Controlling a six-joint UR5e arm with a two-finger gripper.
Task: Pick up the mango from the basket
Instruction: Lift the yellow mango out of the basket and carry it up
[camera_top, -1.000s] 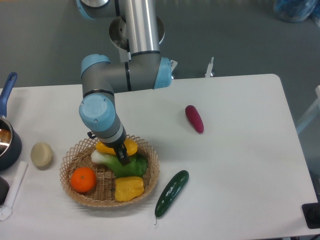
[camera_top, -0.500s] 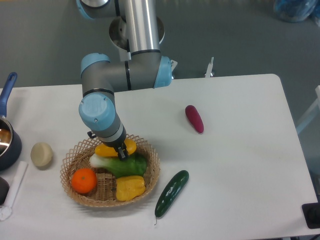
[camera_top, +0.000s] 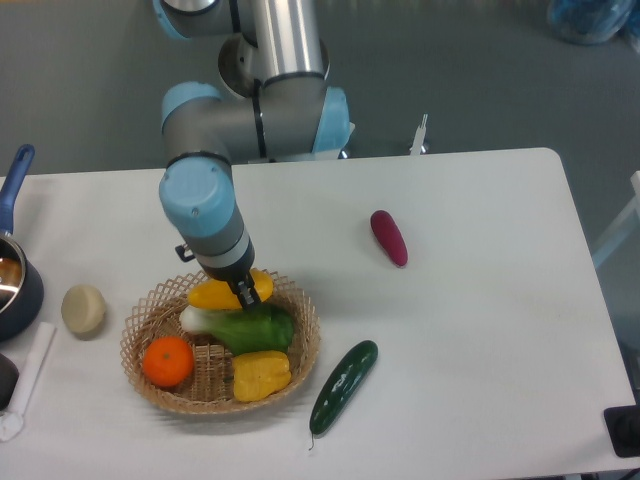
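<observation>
The claw (camera_top: 246, 292) is down at the far rim of the wicker basket (camera_top: 300, 355), its dark fingers set on the mango (camera_top: 218, 294), which lies across the back of the basket just behind the green leafy vegetable (camera_top: 255, 328). It looks clamped on the fruit, though the wrist hides most of the grip, so I cannot tell for certain. The step in hand appears to be securing and lifting. A smooth oval fruit can slip or roll, so the grip should sit across its middle, and the lift should go straight up and slowly, clear of the lattice rim, without dragging the orange (camera_top: 166, 360) or yellow bell pepper (camera_top: 260, 375) along.
</observation>
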